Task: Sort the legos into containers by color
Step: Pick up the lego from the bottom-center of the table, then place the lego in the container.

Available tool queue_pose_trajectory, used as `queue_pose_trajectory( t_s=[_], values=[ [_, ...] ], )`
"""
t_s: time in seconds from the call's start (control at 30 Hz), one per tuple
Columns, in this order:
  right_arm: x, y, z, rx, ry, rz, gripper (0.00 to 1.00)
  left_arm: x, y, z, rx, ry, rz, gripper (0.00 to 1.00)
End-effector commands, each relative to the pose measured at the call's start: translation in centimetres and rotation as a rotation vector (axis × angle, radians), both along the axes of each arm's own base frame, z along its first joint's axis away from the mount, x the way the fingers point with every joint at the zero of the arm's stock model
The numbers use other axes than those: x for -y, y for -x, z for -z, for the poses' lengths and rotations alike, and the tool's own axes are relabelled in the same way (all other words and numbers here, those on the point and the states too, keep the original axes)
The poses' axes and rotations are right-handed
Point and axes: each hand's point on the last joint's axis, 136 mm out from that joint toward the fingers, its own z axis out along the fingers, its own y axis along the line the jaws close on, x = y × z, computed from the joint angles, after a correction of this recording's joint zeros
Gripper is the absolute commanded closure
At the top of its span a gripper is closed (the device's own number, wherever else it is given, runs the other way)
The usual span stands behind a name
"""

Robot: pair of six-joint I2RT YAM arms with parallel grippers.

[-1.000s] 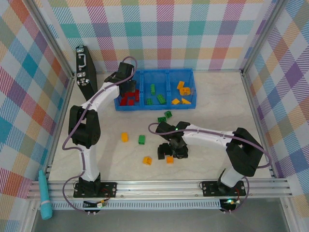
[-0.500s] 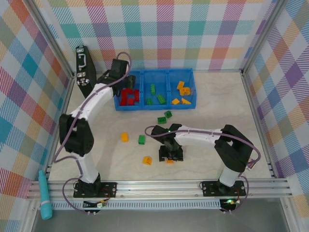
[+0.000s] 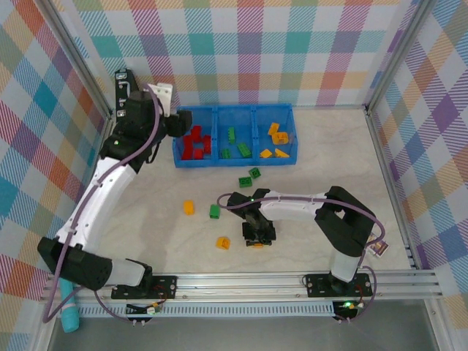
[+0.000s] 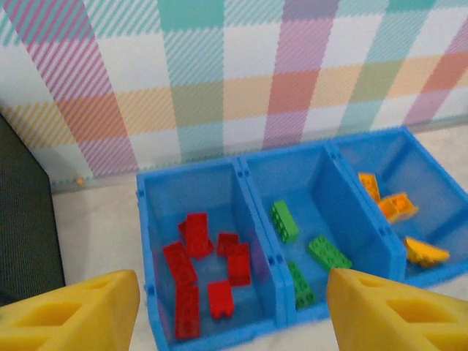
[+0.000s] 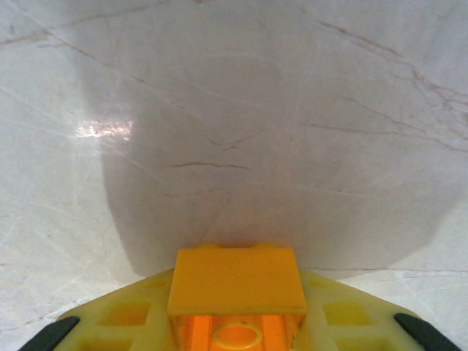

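- Teal plastic cylinder [image 3: 68, 307]: lies at the near-left corner outside the frame rail, well behind the left claw.
- Black case with a handle [image 3: 124, 91]: stands against the left wall, just to the left of the left claw.
- Left claw [image 4: 232, 285]: hangs raised at the left end of the tray, facing it. Jaws wide; the two yellow fingers [image 4: 73, 311] stand far apart with nothing between them.
- Blue plastic three-bin tray [image 3: 234, 160]: sits just ahead of and below the left claw, near the far wall.
- Red studded bricks [image 4: 197, 270]: a cluster in the left bin, straight ahead of the left claw.
- Green studded bricks [image 4: 307, 256]: three or so in the middle bin, ahead and to the right of that claw.
- Yellow-orange pieces [image 4: 398, 219]: in the right bin, furthest right of that claw.
- Loose yellow-orange brick [image 3: 189, 208]: on the pale marbled table [image 3: 329, 146], well left of the right claw.
- Loose green brick [image 3: 214, 211]: just right of that one, left of and a little beyond the right claw.
- Second loose yellow-orange brick [image 3: 223, 242]: near the right claw's left side, apart from it.
- Pair of loose green bricks [image 3: 250, 177]: side by side beyond the right claw, between it and the tray.
- Right claw [image 3: 257, 238]: low over the table, jaws closed narrow on a brick.
- Held yellow-orange brick [image 5: 238, 281]: pinched between the right claw's fingers; whether it touches the table I cannot tell.
- Small printed card [image 3: 379, 248]: on the table well to the right of the right claw, near the right rail.
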Motion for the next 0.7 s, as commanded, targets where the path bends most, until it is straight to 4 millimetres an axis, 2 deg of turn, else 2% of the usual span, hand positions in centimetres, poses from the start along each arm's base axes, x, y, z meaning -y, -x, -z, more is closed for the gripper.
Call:
queue_pose_trajectory(
  t_s=[0.0,0.07,0.17,0.37,0.5,0.67],
  values=[
    [0.3,-1.3,-1.9,0.055,0.002,-0.041,0.7,-1.3,3.5,4.3,-0.15,-0.052,0.008,0.32],
    [1.2,-3.0,-3.6,0.098,0.005,-0.058,0.7,-2.7,5.5,6.7,-0.233,-0.103,-0.026,0.32],
    [2.9,-6.8,-6.8,0.199,-0.019,-0.065,0.69,-3.8,7.9,8.9,-0.312,-0.114,-0.059,0.33],
    [5.7,-15.3,-12.3,0.415,-0.056,-0.076,0.68,-4.7,10.3,12.7,-0.426,-0.054,-0.138,0.33],
    [6.2,-20.9,-14.4,0.531,-0.062,-0.101,0.68,-5.0,11.2,14.7,-0.476,-0.04,-0.167,0.32],
    [5.1,-27.0,-15.0,0.642,-0.056,-0.182,0.67,-4.8,12.2,17.2,-0.555,-0.014,-0.183,0.33]
  ],
)
